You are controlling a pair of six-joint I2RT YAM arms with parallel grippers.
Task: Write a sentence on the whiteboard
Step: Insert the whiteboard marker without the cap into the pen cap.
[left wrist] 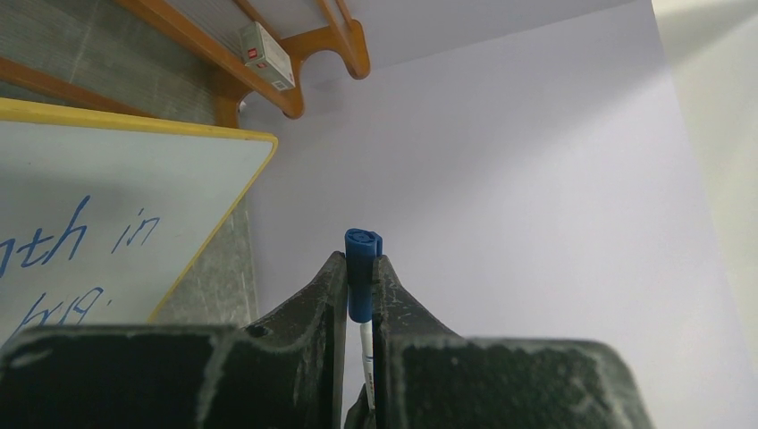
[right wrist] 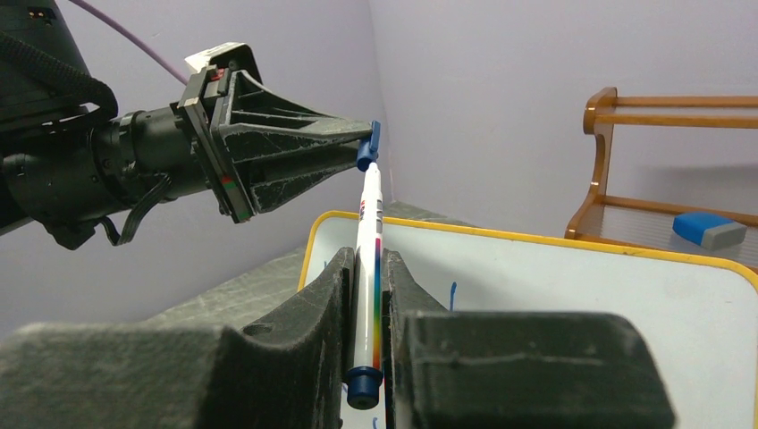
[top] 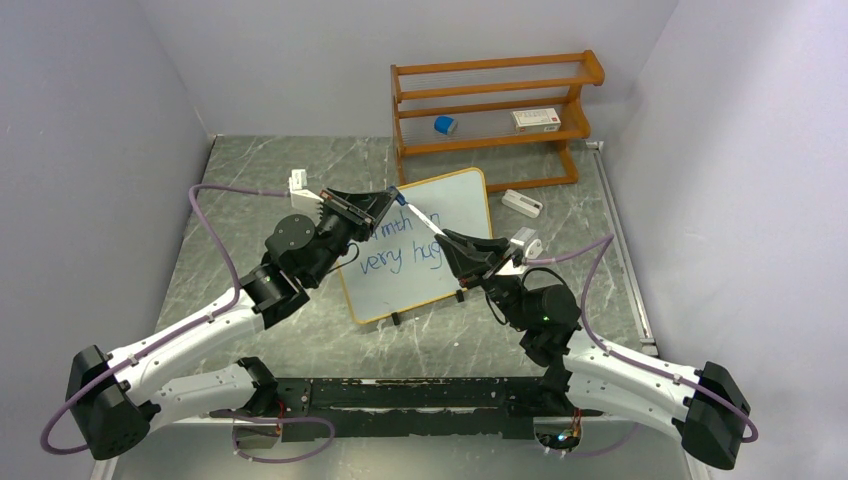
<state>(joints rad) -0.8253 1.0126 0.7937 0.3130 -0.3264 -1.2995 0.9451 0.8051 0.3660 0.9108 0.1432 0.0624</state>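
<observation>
The whiteboard (top: 455, 205) lies on the table, with the sentence (top: 400, 247) in blue handwriting on it, partly hidden by the grippers. A white marker (top: 420, 217) is held above it between both grippers. My left gripper (top: 390, 197) is shut on the marker's blue cap (left wrist: 362, 264), which sits at the marker's upper end. My right gripper (top: 447, 240) is shut on the marker's barrel (right wrist: 368, 241). In the right wrist view the cap (right wrist: 367, 147) is pinched at the left gripper's fingertips (right wrist: 344, 143) above the whiteboard (right wrist: 581, 295). The left wrist view shows the whiteboard (left wrist: 89, 170) with words of the sentence (left wrist: 80, 234).
An orange wooden rack (top: 495, 145) stands behind the board, holding a blue eraser (top: 445, 125) and a white box (top: 536, 119). A small white box (top: 521, 203) lies right of the board. Purple walls enclose the table.
</observation>
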